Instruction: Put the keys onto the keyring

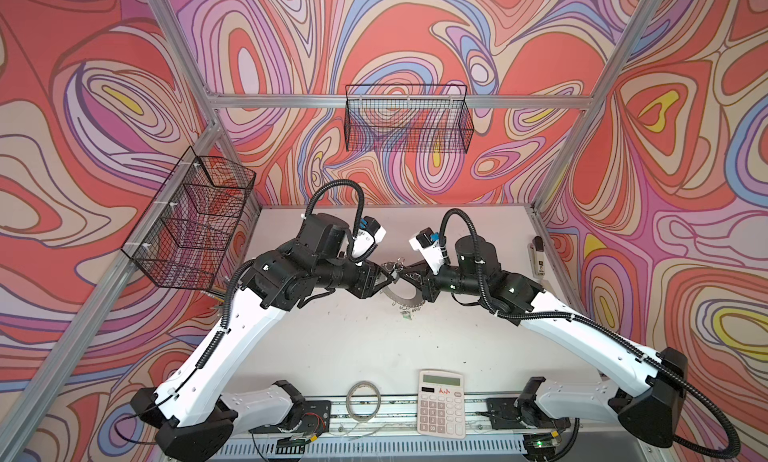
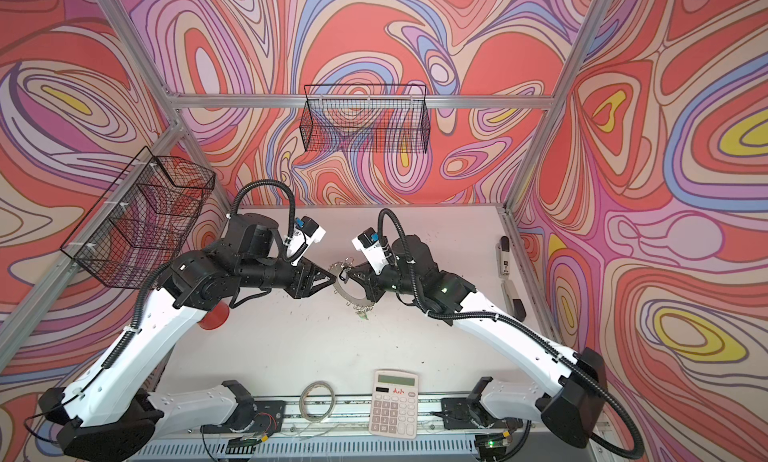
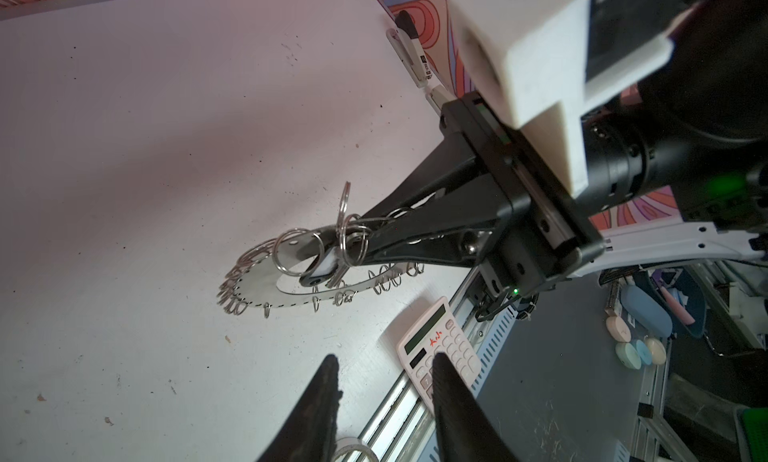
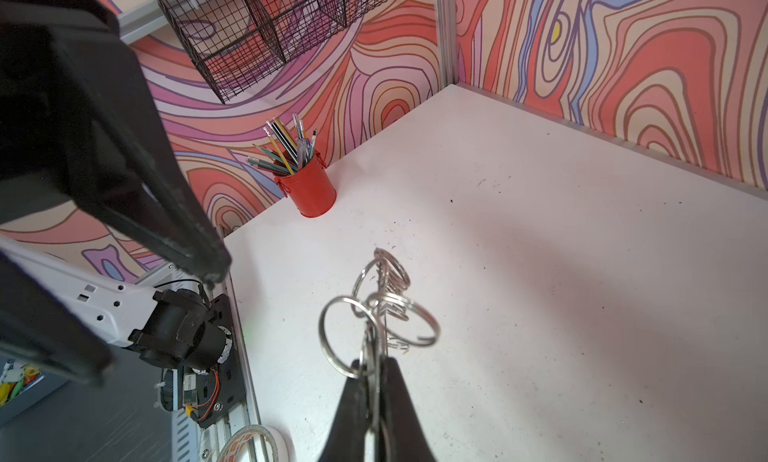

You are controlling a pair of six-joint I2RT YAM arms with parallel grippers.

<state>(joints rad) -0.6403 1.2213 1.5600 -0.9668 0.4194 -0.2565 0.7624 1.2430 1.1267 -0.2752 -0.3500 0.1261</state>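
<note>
L gripper (image 3: 385, 358): jaws parted, nothing between them. Tips aim at the ring cluster mid-scene and sit just short of it, no contact that I can see.

Centre: keyring (image 3: 257, 291) looks lifted off the surface (image 3: 124, 148), tilted and pinched at one rim. It's a flat silver disc w/ a big round hole. Small holes round the edge carry many wire loops (image 3: 232, 302) that dangle free. Black-tag key (image 3: 318, 268) hangs among the bigger split rings by the clamped rim: black oval tag w/ a pale label, silver blade beside it. It looks threaded on, tho the tangle hides which loop. In a top view a greenish speck (image 2: 366, 317) dangles at the near rim, prob. the green-tag key, too small to confirm.

Handling, my read:
- Disc is thin, stiff, light, smooth metal, so slippery edge-on. A pinch flat across the rim btw loops is the sure hold.
- Loops & keys swing, so any jolt sets the lot rattling.
- Keys are best taken by the plastic tag, wider & less slick than the blade.
- Split rings are prob. stiff for their size & need prying.

R gripper (image 4: 374, 361): closed tight on the keyring rim, disc edge-on btw the fingers, several rings bunched at the tips.
</note>
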